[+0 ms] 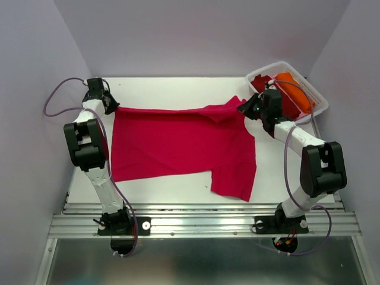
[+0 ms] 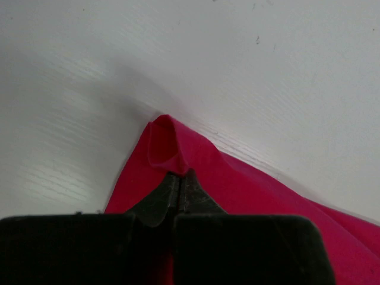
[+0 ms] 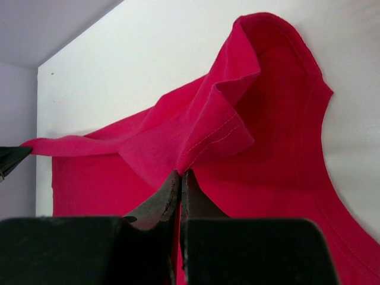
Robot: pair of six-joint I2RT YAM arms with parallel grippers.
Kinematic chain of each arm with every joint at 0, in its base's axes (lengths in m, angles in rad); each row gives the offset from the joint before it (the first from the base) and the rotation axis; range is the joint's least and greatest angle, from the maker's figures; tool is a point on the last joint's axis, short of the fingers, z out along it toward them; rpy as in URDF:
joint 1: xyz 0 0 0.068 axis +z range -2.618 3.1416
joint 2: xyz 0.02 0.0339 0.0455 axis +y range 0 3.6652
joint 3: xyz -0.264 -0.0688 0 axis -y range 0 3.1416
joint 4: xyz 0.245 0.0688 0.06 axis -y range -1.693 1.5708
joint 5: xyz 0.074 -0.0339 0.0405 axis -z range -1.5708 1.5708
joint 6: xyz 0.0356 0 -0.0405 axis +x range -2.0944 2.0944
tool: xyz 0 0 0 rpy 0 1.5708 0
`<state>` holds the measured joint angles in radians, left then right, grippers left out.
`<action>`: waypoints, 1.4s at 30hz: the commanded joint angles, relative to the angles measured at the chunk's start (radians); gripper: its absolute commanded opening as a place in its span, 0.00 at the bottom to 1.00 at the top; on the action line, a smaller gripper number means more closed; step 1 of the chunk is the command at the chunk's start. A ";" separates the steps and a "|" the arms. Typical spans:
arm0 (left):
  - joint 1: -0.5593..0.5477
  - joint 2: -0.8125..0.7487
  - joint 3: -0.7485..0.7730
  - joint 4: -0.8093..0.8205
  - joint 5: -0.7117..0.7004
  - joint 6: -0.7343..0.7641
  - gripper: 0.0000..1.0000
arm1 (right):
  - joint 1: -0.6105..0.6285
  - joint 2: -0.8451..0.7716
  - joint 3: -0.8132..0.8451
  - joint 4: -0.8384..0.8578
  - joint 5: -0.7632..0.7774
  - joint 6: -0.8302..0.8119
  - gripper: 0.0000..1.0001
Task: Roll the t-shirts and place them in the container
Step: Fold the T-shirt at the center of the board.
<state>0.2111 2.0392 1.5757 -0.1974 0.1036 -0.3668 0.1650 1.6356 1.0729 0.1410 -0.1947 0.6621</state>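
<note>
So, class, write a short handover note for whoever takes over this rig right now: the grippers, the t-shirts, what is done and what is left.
Left gripper: shut on the far left corner of the red t-shirt.
Right gripper: shut on the same shirt's far edge, at its right end by a sleeve.
Red t-shirt: spread across the table, its far edge pinched up between the two grippers.
Maroon t-shirt and orange t-shirt: in the white basket at the far right corner.
Done: red shirt laid out and gripped.
Left: roll the red shirt; the ones in the basket are already rolled.
</note>
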 commanded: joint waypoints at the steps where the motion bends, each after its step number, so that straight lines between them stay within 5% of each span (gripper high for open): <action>1: 0.013 -0.070 -0.039 -0.014 -0.039 0.031 0.00 | 0.005 -0.060 -0.050 0.016 -0.029 -0.012 0.01; 35: 0.008 -0.155 -0.198 -0.054 -0.079 -0.033 0.00 | 0.051 -0.234 -0.332 0.005 -0.028 0.005 0.01; 37: 0.001 -0.177 -0.220 -0.126 -0.093 -0.072 0.08 | 0.051 -0.234 -0.364 0.002 -0.028 0.013 0.08; 39: -0.009 -0.223 -0.262 -0.177 -0.172 -0.084 0.09 | 0.061 -0.235 -0.386 -0.009 -0.025 0.016 0.39; 40: -0.009 -0.241 -0.276 -0.189 -0.194 -0.090 0.13 | 0.061 -0.238 -0.393 -0.018 -0.012 0.014 0.47; 42: -0.009 -0.283 -0.289 -0.240 -0.222 -0.089 0.20 | 0.061 -0.255 -0.407 -0.052 0.027 0.005 0.53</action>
<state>0.2077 1.8797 1.3106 -0.3328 -0.0219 -0.4297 0.2173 1.4258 0.6888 0.1177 -0.2165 0.6739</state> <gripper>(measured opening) 0.154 0.496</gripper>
